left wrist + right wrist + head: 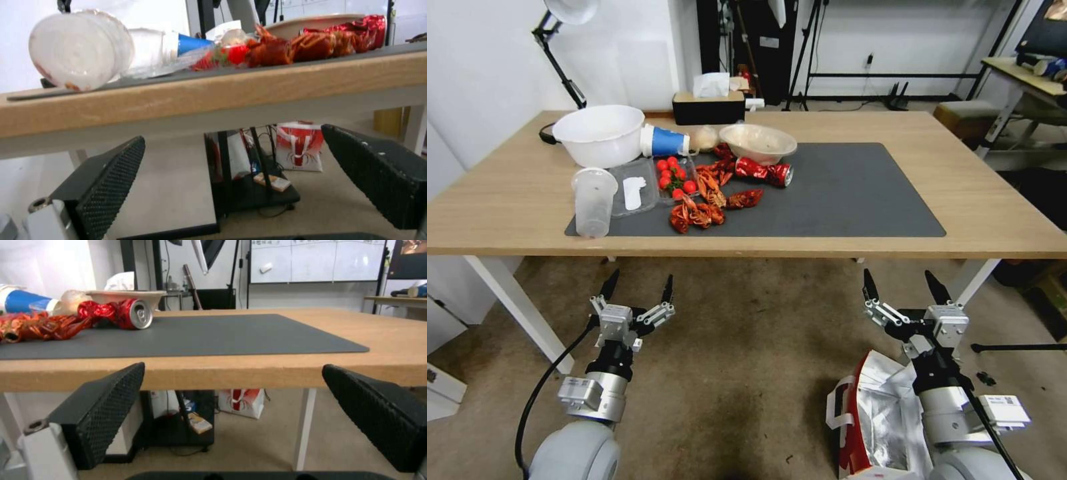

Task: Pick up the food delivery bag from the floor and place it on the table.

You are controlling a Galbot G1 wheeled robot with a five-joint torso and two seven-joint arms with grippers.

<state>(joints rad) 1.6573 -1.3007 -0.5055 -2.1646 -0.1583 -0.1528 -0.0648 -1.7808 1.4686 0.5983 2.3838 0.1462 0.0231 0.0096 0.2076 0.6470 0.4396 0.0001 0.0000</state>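
Bag [880,417] stands on floor [734,373] at lower right of head view, apparently open-topped, partly behind right arm. Left gripper [637,287] and right gripper [906,288] hover below bench [994,207] edge, fingers spread, empty.

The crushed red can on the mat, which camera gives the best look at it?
The right wrist view: the crushed red can lies near, its silver end facing the camera. The head view shows it from above, beside the crayfish. In the left wrist view it sits behind them, partly hidden.
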